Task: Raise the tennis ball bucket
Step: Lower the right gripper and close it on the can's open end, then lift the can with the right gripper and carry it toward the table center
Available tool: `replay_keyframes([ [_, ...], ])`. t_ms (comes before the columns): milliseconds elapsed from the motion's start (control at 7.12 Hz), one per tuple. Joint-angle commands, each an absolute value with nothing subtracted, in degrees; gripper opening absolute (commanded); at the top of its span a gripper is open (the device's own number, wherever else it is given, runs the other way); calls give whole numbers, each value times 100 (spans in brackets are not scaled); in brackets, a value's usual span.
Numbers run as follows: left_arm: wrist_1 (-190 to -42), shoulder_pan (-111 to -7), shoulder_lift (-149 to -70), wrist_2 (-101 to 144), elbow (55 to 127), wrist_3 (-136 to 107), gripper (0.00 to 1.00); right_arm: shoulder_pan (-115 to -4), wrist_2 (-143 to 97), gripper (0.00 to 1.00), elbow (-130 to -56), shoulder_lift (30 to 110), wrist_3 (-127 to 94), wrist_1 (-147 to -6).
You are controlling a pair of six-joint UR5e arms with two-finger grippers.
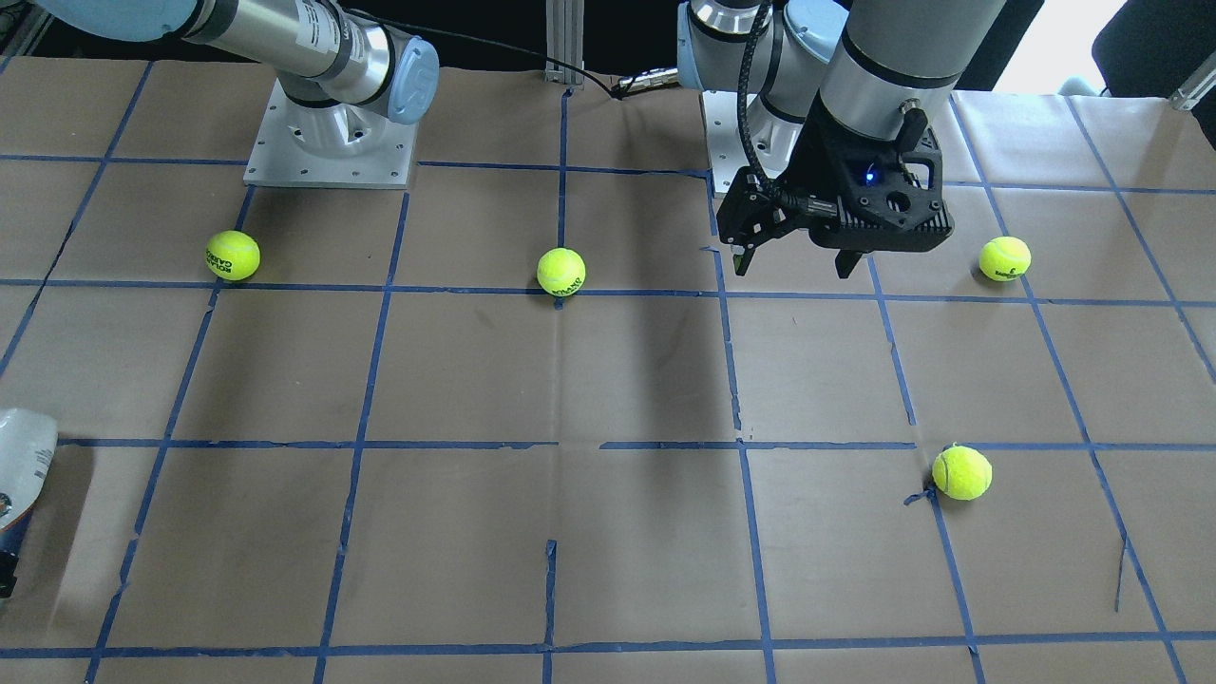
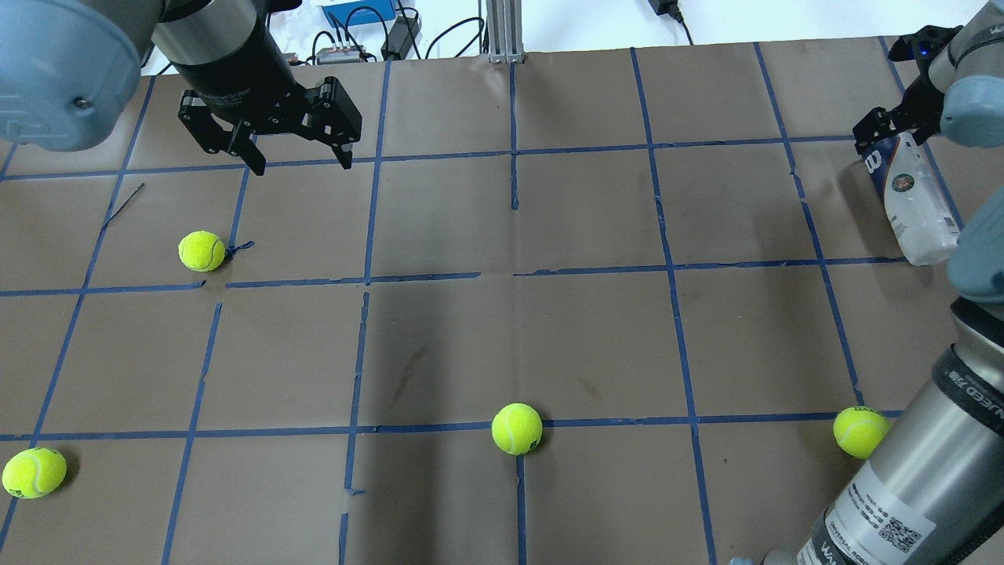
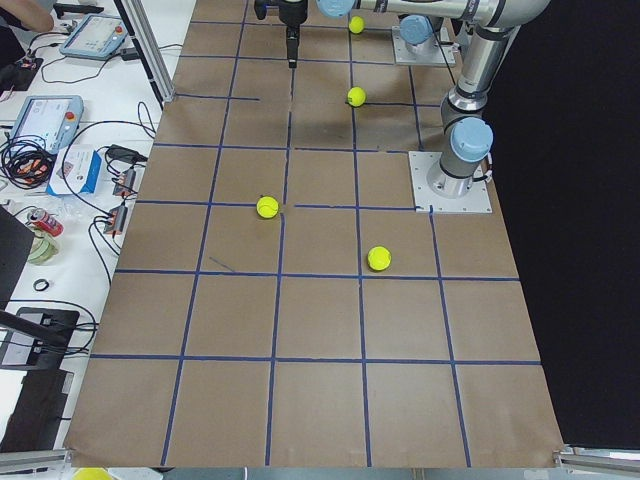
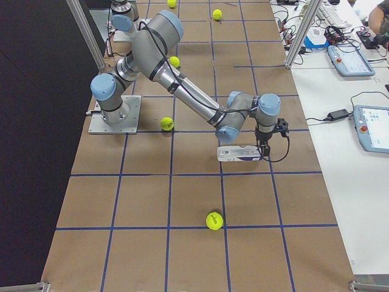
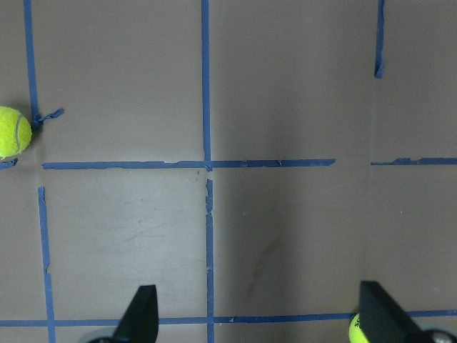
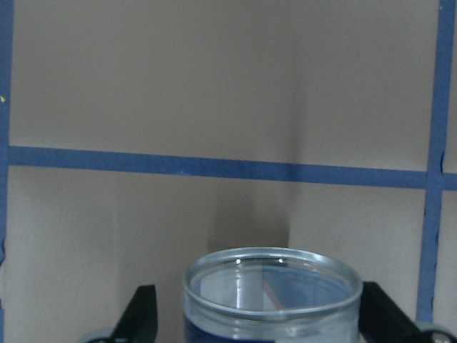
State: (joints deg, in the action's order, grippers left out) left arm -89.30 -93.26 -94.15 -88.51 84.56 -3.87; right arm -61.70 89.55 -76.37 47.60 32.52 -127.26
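The tennis ball bucket, a clear can with a white and dark-blue label, lies on its side at the top view's right edge. It also shows in the exterior right view and at the left edge of the front view. My right gripper is open, with one finger on each side of the can near its open rim. The right finger is close against the can and the left finger stands apart from it. My left gripper is open and empty, above the table at the far left.
Several yellow-green tennis balls lie on the brown paper with its blue tape grid: one near my left gripper, one at the near left, one at the near middle, one beside my right arm. Desk equipment lies past the far edge.
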Motion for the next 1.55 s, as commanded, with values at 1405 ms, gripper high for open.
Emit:
replay_keyframes([
  [1405, -8930, -9325, -9413, -8842, 8446, -387, 100, -10027, 8349, 47, -8674, 6373, 5264, -12914],
])
